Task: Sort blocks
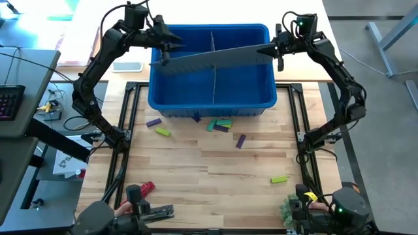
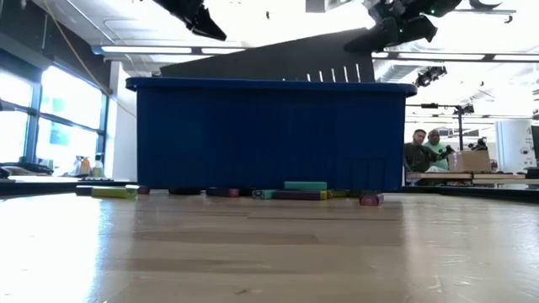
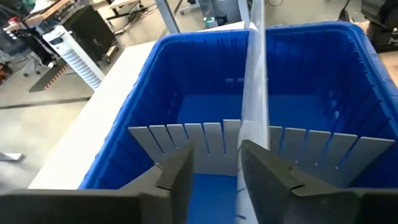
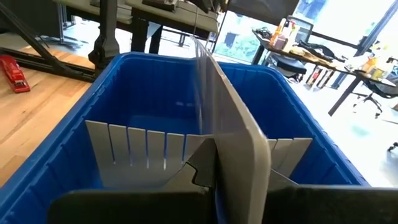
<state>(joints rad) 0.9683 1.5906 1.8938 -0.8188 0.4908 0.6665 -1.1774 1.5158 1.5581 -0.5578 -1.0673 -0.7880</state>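
On the near part of the wooden counter (image 1: pixel 215 170) a lone lime block (image 1: pixel 279 179) lies by itself, and closer to the blue bin (image 1: pixel 212 98) the other blocks (image 1: pixel 219 124) are scattered just outside its front wall, purple, lime and teal, none of them yet inside. Over the bin a long grey divider (image 1: pixel 215 59) hangs slanted, not seated in the slots of the shorter cross divider (image 3: pixel 205 140) already standing inside. The risk, as I judge it, is that the panel tips or drops crooked (it now hangs from one end only) and jams across the slots or knocks the cross divider loose, leaving no proper compartments for sorting. The right tool (image 4: pixel 233 168) is clamped tight on the divider's end at the bin's right rim. The left tool (image 3: pixel 214 168) sits at the opposite end, fingers parted on either side of the panel's edge with a visible gap, gripping nothing.
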